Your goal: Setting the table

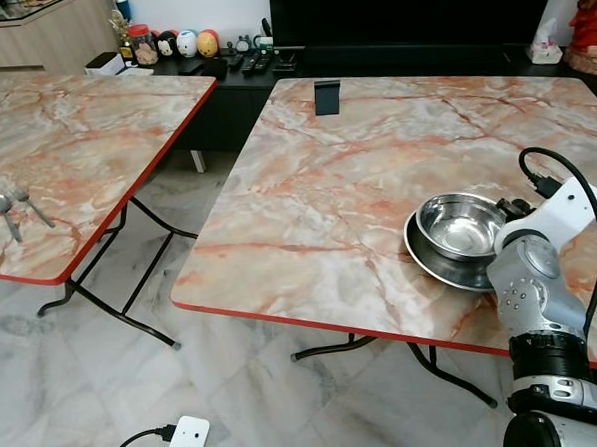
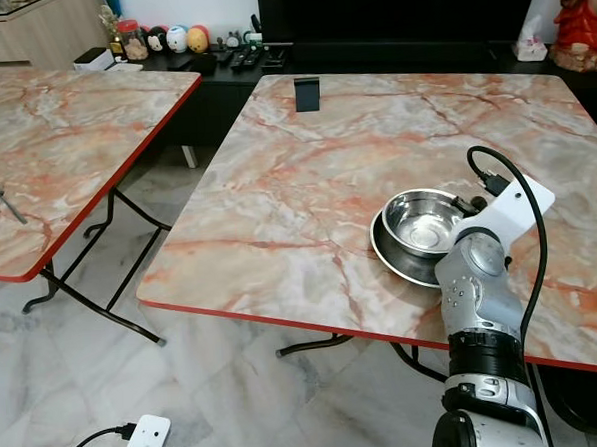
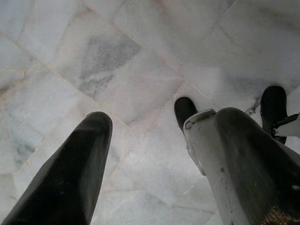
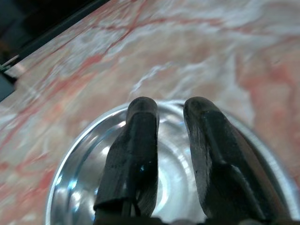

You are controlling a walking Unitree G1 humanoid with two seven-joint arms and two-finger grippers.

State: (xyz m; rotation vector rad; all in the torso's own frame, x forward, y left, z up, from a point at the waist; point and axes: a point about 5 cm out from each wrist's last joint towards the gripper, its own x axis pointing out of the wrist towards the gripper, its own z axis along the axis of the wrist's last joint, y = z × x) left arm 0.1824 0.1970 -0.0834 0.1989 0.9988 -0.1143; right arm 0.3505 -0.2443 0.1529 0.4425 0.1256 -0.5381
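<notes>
A shiny steel bowl [image 1: 461,225] sits in a steel plate [image 1: 421,254] near the right front of the marble-patterned table [image 1: 328,212]. My right arm [image 1: 529,271] reaches up over the table's edge to the bowl's right rim. In the right wrist view my right gripper [image 4: 171,105] hovers over the bowl's inside [image 4: 84,187], fingers a little apart and holding nothing. A spoon and a fork lie on the left table [image 1: 84,135]. My left gripper [image 3: 150,119] hangs open over the floor.
A small black stand [image 1: 327,97] is upright at the table's far edge. A gap of marble floor [image 1: 182,290] with folding table legs separates the two tables. A dark cabinet [image 1: 240,61] with remotes and figurines runs along the back.
</notes>
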